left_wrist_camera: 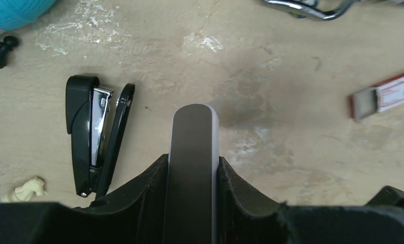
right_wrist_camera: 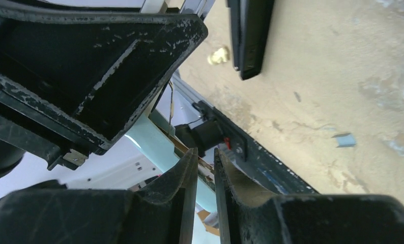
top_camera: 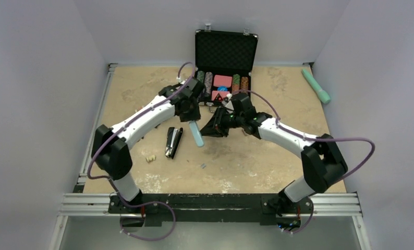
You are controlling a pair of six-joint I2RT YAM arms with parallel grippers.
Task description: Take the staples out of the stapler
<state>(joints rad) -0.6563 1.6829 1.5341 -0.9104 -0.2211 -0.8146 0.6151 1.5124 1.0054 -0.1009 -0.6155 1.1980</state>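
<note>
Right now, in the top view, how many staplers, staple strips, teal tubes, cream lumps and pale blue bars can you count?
stapler: 1
staple strip: 1
teal tube: 1
cream lump: 1
pale blue bar: 1
Total: 5

We see an open black case point(top_camera: 226, 52) of chips at the far edge of the sandy tabletop point(top_camera: 278, 156). A long teal tube point(top_camera: 316, 85) lies well apart at the far right, a small cream lump point(top_camera: 150, 158) just left of the stapler, and a pale blue flat stick point(top_camera: 196, 134) slants over the middle.
</note>
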